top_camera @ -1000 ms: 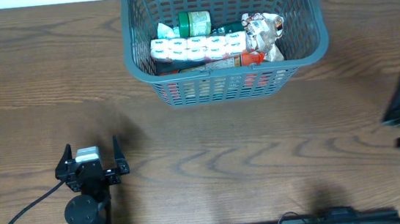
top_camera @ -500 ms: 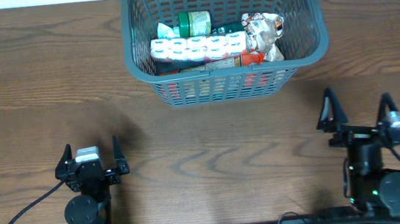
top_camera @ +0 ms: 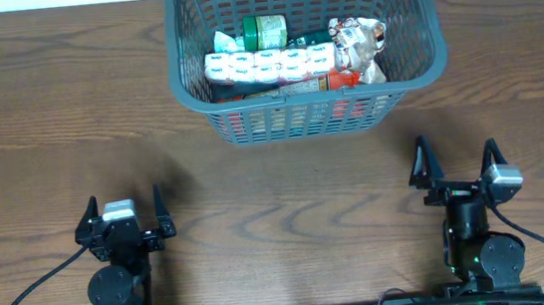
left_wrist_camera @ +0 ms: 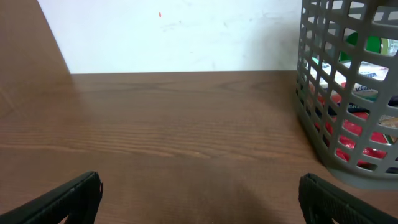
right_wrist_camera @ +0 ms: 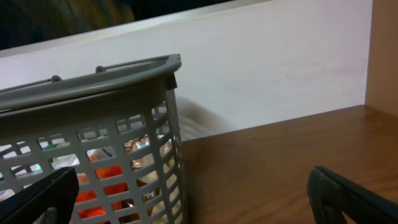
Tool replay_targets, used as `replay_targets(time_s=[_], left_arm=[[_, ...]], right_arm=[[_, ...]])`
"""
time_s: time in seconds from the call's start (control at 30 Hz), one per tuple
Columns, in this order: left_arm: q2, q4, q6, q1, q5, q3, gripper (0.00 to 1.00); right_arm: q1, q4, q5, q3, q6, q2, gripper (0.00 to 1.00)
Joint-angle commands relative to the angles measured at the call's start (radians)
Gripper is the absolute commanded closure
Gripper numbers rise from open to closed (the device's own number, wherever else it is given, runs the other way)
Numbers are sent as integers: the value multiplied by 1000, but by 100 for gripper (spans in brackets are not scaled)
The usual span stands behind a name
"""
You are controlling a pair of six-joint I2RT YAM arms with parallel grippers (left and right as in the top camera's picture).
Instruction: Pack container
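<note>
The dark grey lattice container stands at the table's far middle. It holds several groceries: a white multipack, a green-lidded item, a crinkled foil bag and a red pack. My left gripper is open and empty at the near left. My right gripper is open and empty at the near right, below the container's right corner. The container shows at the right of the left wrist view and at the left of the right wrist view.
A white wall runs behind the table's far edge. Bare wood table lies between the two grippers. A black cable trails from the left gripper.
My right arm has swung in from the right edge to the near right, its gripper now facing the container. The left arm and the container have not moved.
</note>
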Motion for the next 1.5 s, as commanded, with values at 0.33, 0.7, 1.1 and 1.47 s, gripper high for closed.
replay_targets(time_s=[0.33, 0.7, 1.1, 1.47], left_arm=[[-6, -13, 17, 5, -2, -27, 1], [-6, -13, 17, 5, -2, -27, 1], [-6, -13, 17, 5, -2, -27, 1], [-6, -13, 17, 5, -2, -27, 1]], right_arm=[[14, -100, -60, -39, -128, -110, 1], [14, -163, -93, -39, -169, -111, 1], [14, -275, -90, -39, -169, -105, 1], [14, -275, -90, -39, -169, -104, 1]])
